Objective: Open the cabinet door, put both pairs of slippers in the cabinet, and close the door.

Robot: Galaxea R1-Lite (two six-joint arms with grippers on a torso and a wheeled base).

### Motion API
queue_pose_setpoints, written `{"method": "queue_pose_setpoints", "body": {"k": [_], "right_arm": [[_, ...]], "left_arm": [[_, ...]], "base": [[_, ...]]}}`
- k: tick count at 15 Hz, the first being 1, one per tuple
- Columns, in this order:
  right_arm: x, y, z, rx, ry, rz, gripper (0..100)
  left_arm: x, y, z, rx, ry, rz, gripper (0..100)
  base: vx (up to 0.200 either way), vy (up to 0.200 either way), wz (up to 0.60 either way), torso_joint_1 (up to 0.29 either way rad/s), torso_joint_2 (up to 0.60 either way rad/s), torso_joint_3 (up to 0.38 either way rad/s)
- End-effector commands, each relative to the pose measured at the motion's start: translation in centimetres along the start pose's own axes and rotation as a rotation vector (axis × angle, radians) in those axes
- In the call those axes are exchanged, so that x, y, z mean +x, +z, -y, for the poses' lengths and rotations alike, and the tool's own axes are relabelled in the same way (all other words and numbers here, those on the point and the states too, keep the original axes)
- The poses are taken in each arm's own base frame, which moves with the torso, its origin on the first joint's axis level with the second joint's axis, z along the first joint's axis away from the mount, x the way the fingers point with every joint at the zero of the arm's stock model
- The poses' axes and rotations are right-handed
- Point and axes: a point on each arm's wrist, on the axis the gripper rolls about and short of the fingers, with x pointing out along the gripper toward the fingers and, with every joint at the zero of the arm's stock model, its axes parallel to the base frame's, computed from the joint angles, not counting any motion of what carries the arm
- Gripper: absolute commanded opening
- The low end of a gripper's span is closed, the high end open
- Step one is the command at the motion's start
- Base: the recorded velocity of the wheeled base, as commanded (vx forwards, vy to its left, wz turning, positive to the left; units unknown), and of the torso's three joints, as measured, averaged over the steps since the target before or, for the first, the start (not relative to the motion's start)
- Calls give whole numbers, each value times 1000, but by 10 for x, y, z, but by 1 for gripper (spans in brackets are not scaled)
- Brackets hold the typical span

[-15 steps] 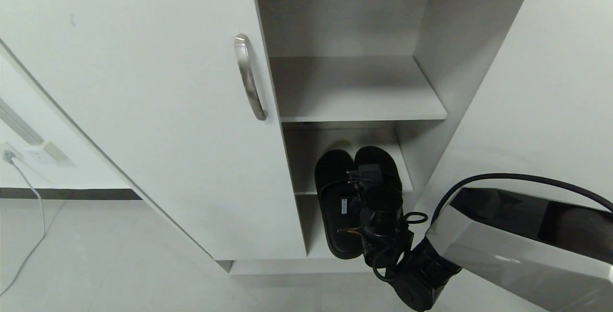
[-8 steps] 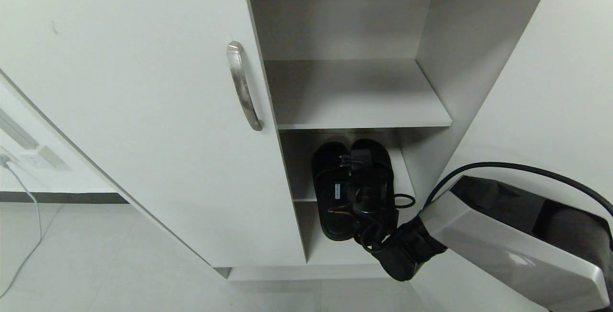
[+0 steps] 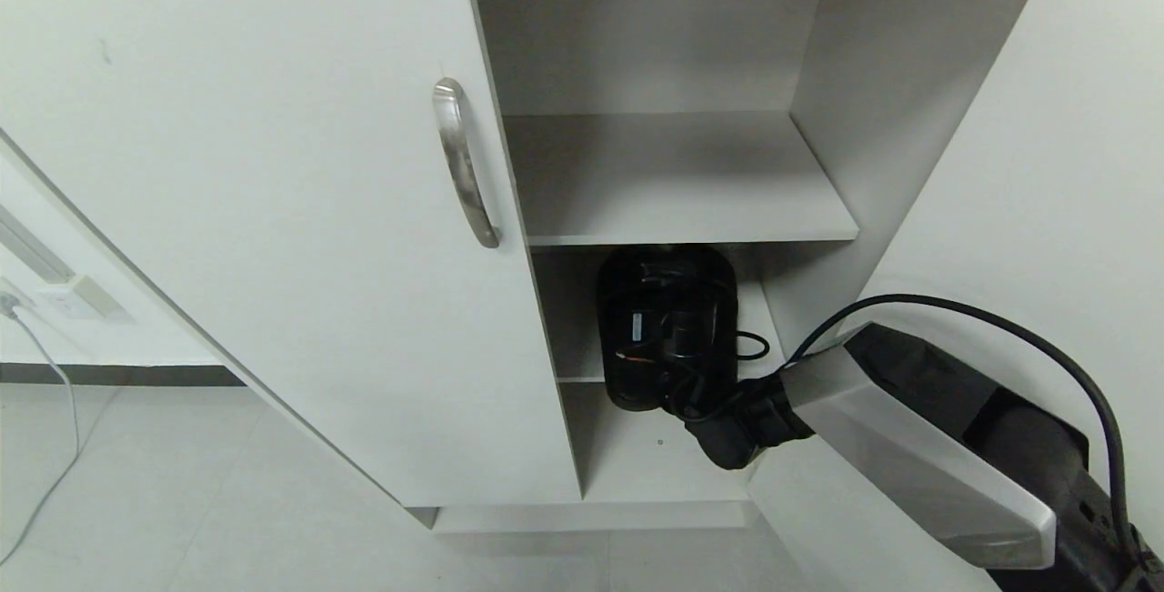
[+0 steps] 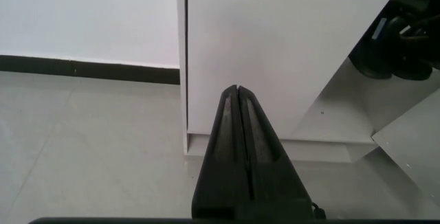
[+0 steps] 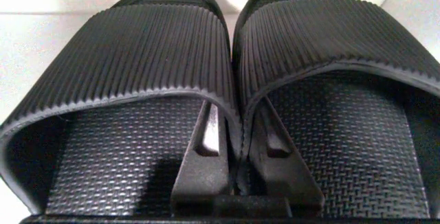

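Observation:
A pair of black slippers (image 3: 667, 319) lies side by side in the open right half of the white cabinet (image 3: 673, 174). It is level with the lower shelf (image 3: 764, 337), toes tucked under the upper shelf. My right gripper (image 3: 680, 363) comes in from the lower right and is shut on them. In the right wrist view its fingers (image 5: 210, 138) pinch together the inner edges of the two ribbed straps of the slippers (image 5: 144, 59). My left gripper (image 4: 237, 92) is shut on nothing, low over the floor and pointing at the cabinet's base (image 4: 275, 145).
The left door (image 3: 255, 192) is closed, with a metal handle (image 3: 464, 165). The right door (image 3: 1046, 165) stands open beside my right arm. The upper shelf (image 3: 673, 174) and the cabinet bottom (image 3: 637, 465) are bare. A cable (image 3: 55, 392) trails over the floor at left.
My right arm has pushed the slippers deeper into the cabinet, from hanging out in front to under the upper shelf. The head camera shifted slightly at first.

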Motion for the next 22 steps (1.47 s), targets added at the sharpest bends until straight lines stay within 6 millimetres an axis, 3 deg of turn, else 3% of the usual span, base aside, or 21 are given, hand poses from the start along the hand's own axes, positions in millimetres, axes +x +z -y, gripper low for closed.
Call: {"method": "queue_pose_setpoints", "body": {"k": [1, 10, 16, 17, 22], "right_arm": [[12, -1, 8, 5, -23, 7, 0], [21, 11, 13, -1, -14, 0, 0], [25, 8, 16, -2, -6, -25, 0], [24, 8, 15, -2, -4, -26, 100], [22, 2, 16, -16, -5, -44, 100]], "left_arm": [[0, 0, 0, 0, 0, -2, 0], [0, 0, 0, 0, 2, -2, 0], [0, 0, 0, 0, 2, -2, 0], [0, 0, 0, 0, 2, -2, 0], [0, 0, 0, 0, 2, -2, 0]], "base": [[0, 0, 0, 0, 0, 0], [0, 0, 0, 0, 0, 0], [0, 0, 0, 0, 0, 0], [0, 0, 0, 0, 0, 0], [0, 0, 0, 0, 0, 0]]}}
